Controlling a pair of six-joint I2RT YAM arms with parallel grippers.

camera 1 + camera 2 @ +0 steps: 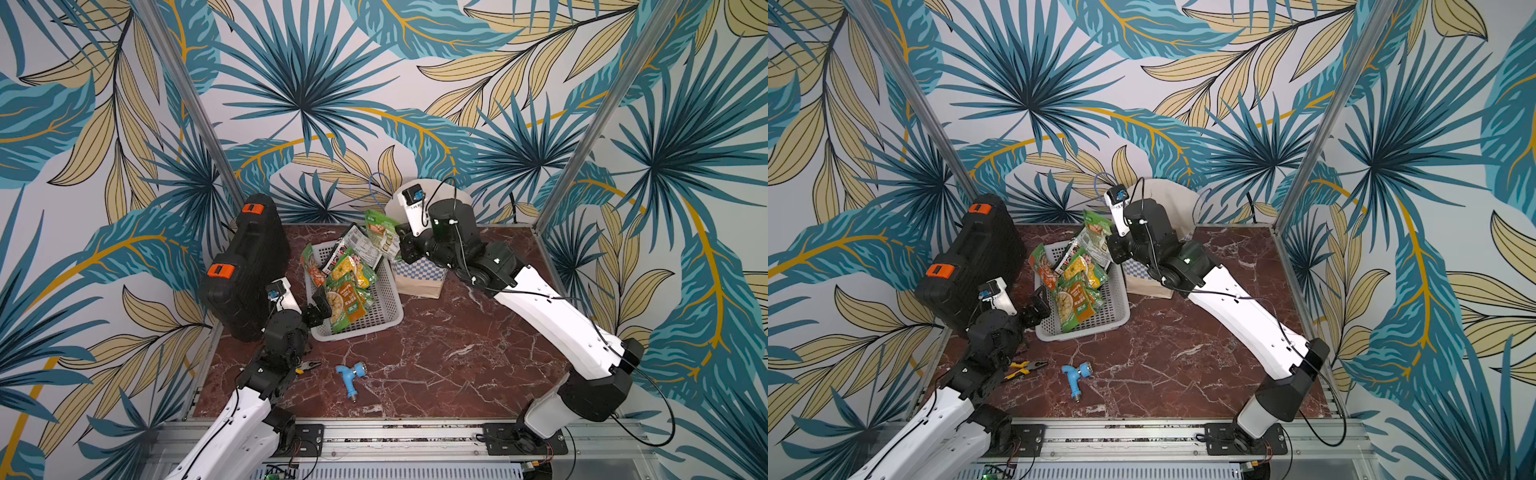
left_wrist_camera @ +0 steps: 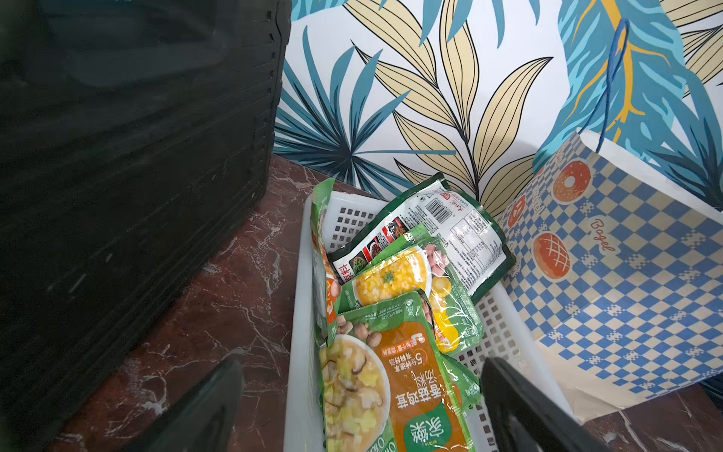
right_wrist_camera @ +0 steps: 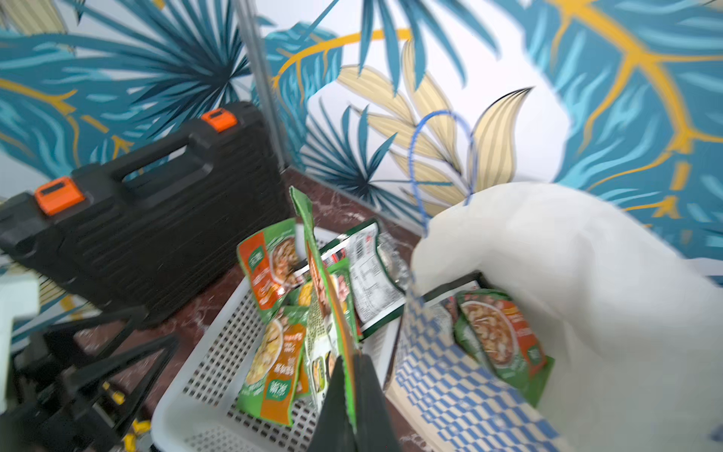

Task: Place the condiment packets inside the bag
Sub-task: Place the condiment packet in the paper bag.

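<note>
The right pincer [image 3: 349, 366] is clamped shut on the edge of a green packet [image 1: 381, 233], holding it upright above the far right corner of the white perforated basket [image 1: 361, 330], just beside the mouth of the bag [image 1: 419, 278]. The checkered paper bag stands at the far edge of the tabletop [image 1: 457, 353], touching the basket's right side, and an orange-and-green packet [image 3: 497, 332] already lies inside it. The other condiment packets [image 1: 349, 282] are heaped in the basket. The left pincer [image 1: 321, 308] hangs at the basket's near left corner, jaws spread wide and holding nothing. A black tool case [image 1: 245, 266] stands along the left edge. Pliers [image 1: 1025, 368] and a blue tap fitting [image 1: 349, 376] lie nearer the front edge.
</note>
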